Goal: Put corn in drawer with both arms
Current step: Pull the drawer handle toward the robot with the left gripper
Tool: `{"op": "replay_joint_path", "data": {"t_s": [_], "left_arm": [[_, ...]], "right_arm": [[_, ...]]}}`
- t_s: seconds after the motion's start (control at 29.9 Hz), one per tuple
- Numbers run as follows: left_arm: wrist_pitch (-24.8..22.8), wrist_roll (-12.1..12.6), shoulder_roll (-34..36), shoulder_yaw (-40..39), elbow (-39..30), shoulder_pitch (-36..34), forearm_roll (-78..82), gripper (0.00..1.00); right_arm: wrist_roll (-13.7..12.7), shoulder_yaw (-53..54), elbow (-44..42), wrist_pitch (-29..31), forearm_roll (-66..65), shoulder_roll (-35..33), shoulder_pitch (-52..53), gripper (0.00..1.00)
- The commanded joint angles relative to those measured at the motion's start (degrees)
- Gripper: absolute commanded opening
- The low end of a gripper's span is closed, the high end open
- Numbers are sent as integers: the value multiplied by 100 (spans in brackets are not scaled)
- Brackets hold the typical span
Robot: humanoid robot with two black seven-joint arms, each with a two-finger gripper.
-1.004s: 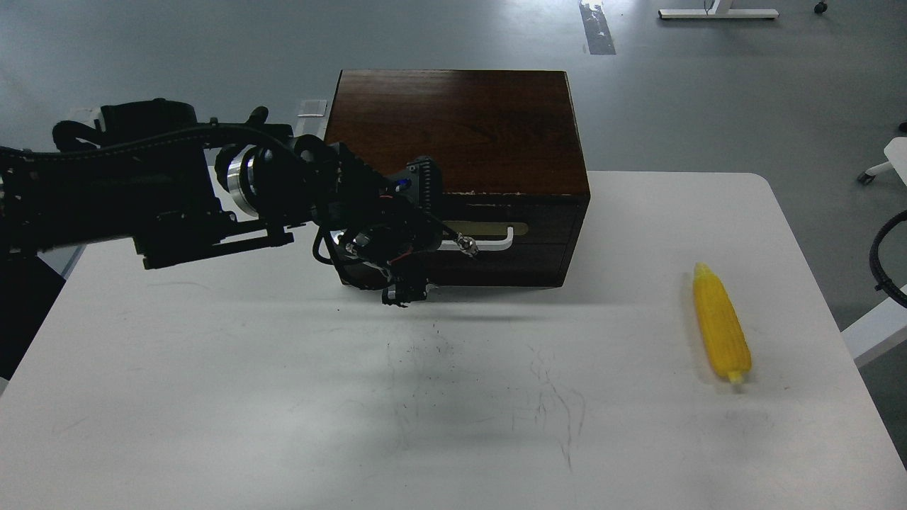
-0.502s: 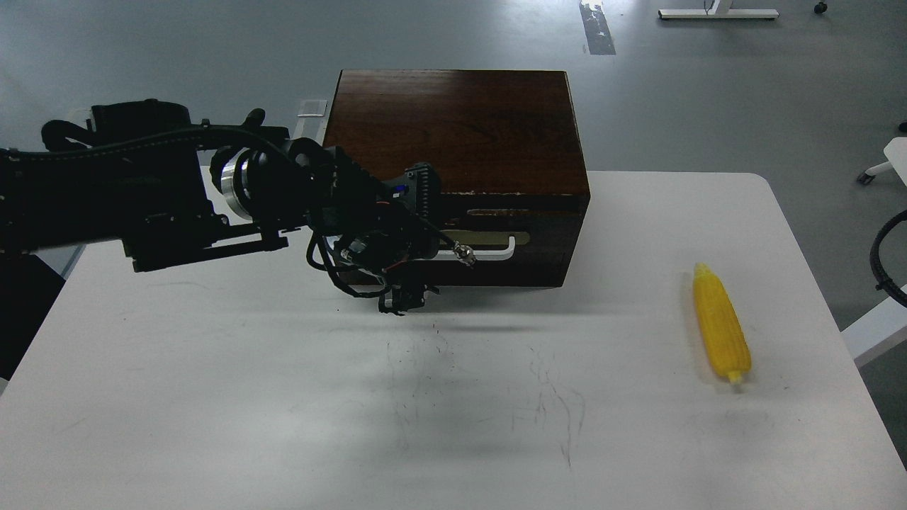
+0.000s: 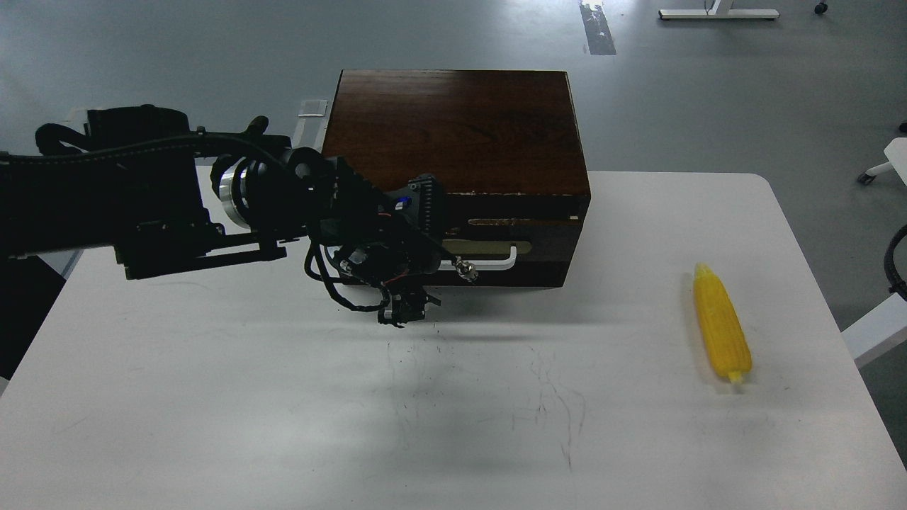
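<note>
The yellow corn (image 3: 721,324) lies on the white table (image 3: 283,397) at the right, pale stub end toward me, apart from both arms. The dark wood cabinet (image 3: 453,127) stands at the table's back. Its drawer (image 3: 517,273) is pulled out a little, and a pale strip shows above the front. My left gripper (image 3: 434,256) covers the left end of the white bar handle (image 3: 496,261). It seems closed on the handle, but its dark fingers are hard to tell apart. Only a black cable loop of my right arm (image 3: 891,265) shows at the right edge.
The cabinet takes up the back middle of the table. Faint pen scribbles (image 3: 496,397) mark the tabletop in front of it. A white chair or stand part (image 3: 879,329) sits past the table's right edge. Grey floor lies behind.
My left gripper has moved slightly toward me. The white handle and drawer front came with it, so the drawer has opened a little. The corn has not moved.
</note>
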Motion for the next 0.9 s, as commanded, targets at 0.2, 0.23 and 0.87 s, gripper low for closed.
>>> {"op": "replay_joint_path", "data": {"t_s": [0.2,0.23,0.87], "left_arm": [[-10,-27,59,5,-47,-71,0,58],[-10,-27,59,5,-64,-80,0,58],[-45,-27,59,14,-178,-62,0,58]], "right_arm": [[0,0,-23,0,0,-1,7,100],[0,0,-23,0,0,8,7,100],[0,0,-189,0,0,-36,24,100]]}}
